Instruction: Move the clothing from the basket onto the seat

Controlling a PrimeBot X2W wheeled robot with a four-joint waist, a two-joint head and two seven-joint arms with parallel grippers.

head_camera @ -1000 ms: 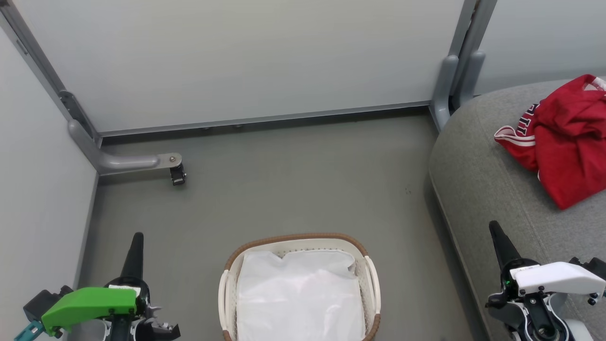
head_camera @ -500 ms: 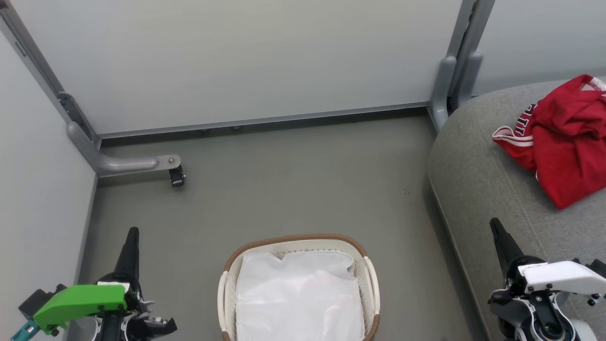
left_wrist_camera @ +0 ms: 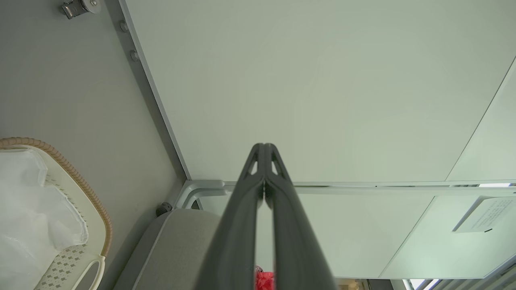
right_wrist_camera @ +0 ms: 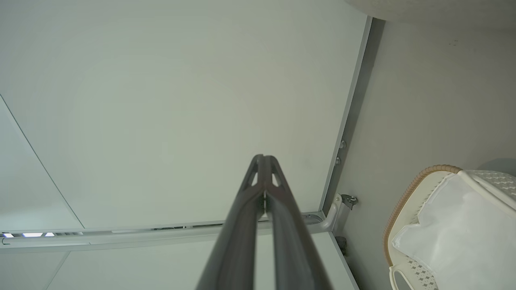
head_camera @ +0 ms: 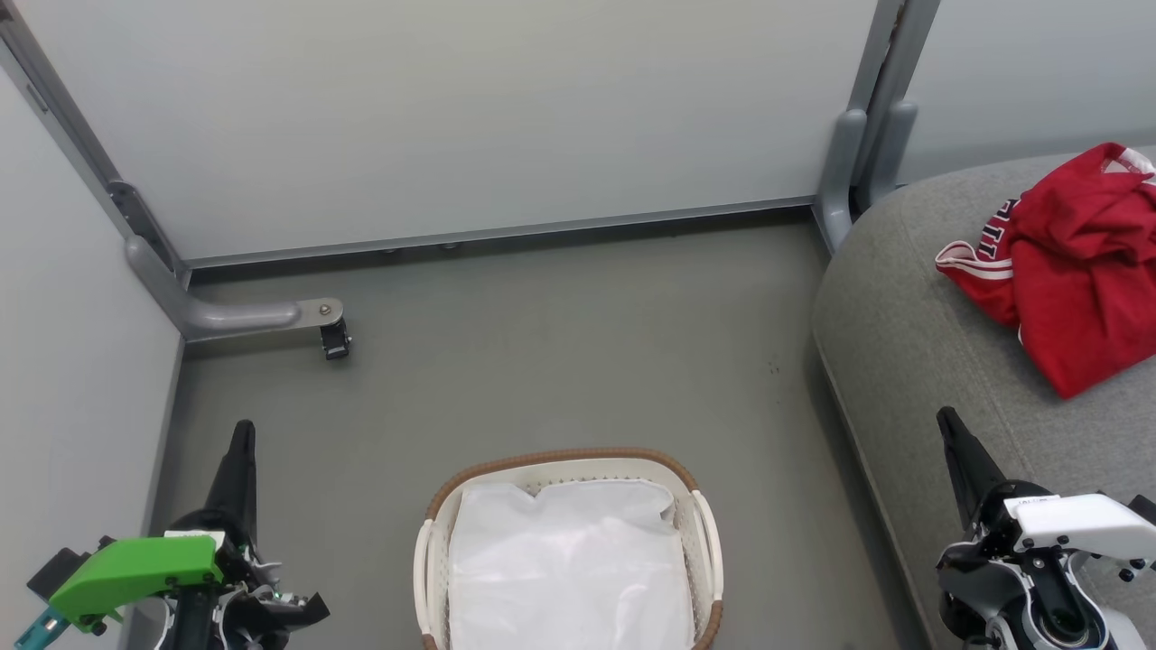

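Basket (head_camera: 564, 454) on floor (head_camera: 542, 343), centre front; liner (head_camera: 569, 569) in it. Seat (head_camera: 903, 361) to its right (not touching); clothing (head_camera: 1075, 280) on seat. Partition (head_camera: 452, 117) behind. Left gripper (head_camera: 242, 433) left of basket, right gripper (head_camera: 946, 421) over seat's near part.

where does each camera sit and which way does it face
Head view: on the head, facing forward and down at the floor, basket and seat bearing the clothing; left claw lower left, right claw lower right.
Left wrist view: on the left wrist, facing along its shut fingers toward the wall panel; basket at left, seat below.
Right wrist view: on the right wrist, facing along its shut fingers toward the wall panel; basket lower right.
Shared: all three show the basket's white liner.
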